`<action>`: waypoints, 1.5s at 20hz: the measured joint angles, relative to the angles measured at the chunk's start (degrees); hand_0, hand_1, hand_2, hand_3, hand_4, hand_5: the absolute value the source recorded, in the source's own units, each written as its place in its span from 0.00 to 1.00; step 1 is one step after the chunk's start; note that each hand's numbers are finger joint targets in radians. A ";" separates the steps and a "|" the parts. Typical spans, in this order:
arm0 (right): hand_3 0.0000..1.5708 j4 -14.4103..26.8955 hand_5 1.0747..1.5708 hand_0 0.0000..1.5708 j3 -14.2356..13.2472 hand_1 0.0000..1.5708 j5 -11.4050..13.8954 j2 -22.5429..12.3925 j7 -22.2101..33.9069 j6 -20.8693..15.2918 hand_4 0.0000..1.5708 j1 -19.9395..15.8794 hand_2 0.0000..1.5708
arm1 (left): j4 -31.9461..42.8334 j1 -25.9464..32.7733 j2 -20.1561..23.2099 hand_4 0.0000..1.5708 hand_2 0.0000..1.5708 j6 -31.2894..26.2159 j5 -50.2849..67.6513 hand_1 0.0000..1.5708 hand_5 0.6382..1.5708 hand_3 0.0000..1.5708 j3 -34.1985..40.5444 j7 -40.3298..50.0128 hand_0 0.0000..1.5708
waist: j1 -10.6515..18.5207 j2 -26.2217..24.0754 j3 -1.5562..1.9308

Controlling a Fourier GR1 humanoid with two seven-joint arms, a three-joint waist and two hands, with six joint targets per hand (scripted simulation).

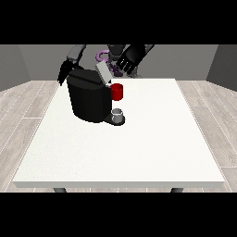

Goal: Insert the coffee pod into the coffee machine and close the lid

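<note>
White table (139,152) is filling the near part of the front view, its bare top stretching back towards the robot, with pale wood-plank floor (28,106) showing on both sides of it. Moving back across the table, a small grey cup (118,113) is sitting on the dark base at the foot of the coffee machine (88,99), which is standing on the far-left part of the tabletop. The machine's black body is bulking up behind and to the left of the cup. Just above the cup, a red piece (117,91) is sticking out at the machine's front; it looks like the pod holder, sitting at the opening, though it is hard to be sure. Over it the grey lid (103,72) is tilting up and back, so the machine is standing open. Further back, the hand at the view's left (64,73) is hanging behind the machine's top-left corner, dark against it, and whether its fingers are apart or together cannot be told. The hand at the view's right (128,59) is hovering just beyond the raised lid, its fingers spreading apart and pointing down, holding nothing. Behind both hands, the robot's torso (109,53) is showing at the table's far edge, against grey walls.
</note>
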 measured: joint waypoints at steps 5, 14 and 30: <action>0.00 -1.40 1.00 0.00 -0.37 0.00 -0.04 -0.09 0.75 -0.49 0.00 -1.67 0.00 | 1.16 -2.49 2.31 0.31 0.83 -0.51 -0.15 0.80 1.00 0.79 0.89 -1.15 0.80 | -1.09 3.03 -0.01; 0.00 -2.41 1.00 0.00 -1.15 0.00 0.32 -0.84 2.60 -1.26 0.10 -4.98 0.00 | 3.27 -5.69 4.16 0.28 0.82 -0.53 -0.93 0.79 1.00 0.79 1.43 -2.24 0.79 | -2.27 7.20 -0.01; 0.00 -1.58 1.00 0.00 -1.86 0.00 0.08 -0.49 1.22 -2.01 0.07 -4.69 0.00 | 4.84 -6.17 2.60 0.26 0.80 0.75 -1.99 0.78 1.00 0.76 1.07 -3.05 0.78 | -2.17 8.26 -0.02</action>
